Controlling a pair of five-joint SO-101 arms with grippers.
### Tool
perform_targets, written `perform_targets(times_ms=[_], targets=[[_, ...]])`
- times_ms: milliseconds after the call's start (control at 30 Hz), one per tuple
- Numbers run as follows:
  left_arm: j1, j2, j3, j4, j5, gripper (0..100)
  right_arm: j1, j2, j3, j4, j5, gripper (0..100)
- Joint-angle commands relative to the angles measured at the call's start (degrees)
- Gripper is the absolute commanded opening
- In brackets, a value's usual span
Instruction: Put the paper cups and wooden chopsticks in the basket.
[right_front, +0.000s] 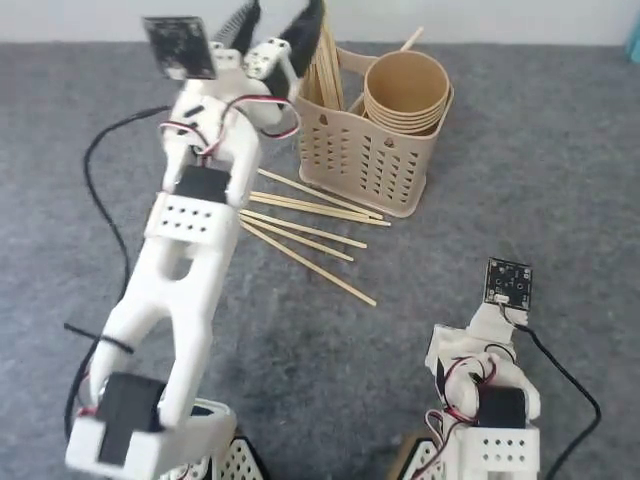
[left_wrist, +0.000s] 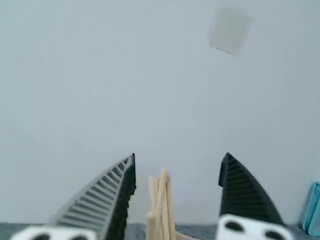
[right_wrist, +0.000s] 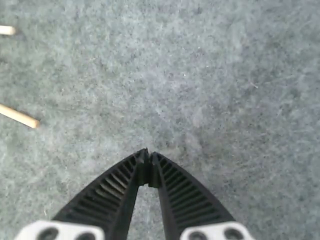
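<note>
Left tool (left_wrist: 180, 156) released, its tips either side of upright chopsticks (left_wrist: 161, 205) in the basket (right_front: 370, 160). Loose chopsticks (right_front: 310, 225) lie on the bench (right_front: 520, 180). Right tool (right_wrist: 149, 152) clenched, empty.

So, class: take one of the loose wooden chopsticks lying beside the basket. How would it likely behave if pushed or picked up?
The loose chopsticks look thin, straight and rigid, so one would probably lift stiffly and feel light. Lying flat on the grey mat, it may be hard for jaws to get under. Pushed sideways, it might roll or swivel.
</note>
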Motion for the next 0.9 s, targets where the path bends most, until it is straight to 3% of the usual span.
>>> perform_targets(times_ms=[0,200,300,467,633,733,867], targets=[[-4.7,-11.0,-0.4,10.2,0.1,23,0.6,-1.2,1.1,0.3,0.5,0.8],[-17.6,-24.4,1.9,37.5,-0.2,23,0.6,-1.2,1.1,0.3,0.5,0.8],[-22.3,-29.1,10.6,42.1,-0.2,23,0.6,-1.2,1.1,0.3,0.5,0.8],[-24.9,-34.2,33.4,38.9,0.1,23,0.6,-1.2,1.1,0.3,0.5,0.8],[-18.8,-36.0,53.0,22.5,0.1,23,0.6,-1.2,1.1,0.3,0.5,0.8],[-14.9,-36.0,55.7,18.8,0.1,23,0.6,-1.2,1.1,0.3,0.5,0.8],[-13.1,-35.8,53.8,23.2,1.3,23,0.6,-1.2,1.1,0.3,0.5,0.8]])
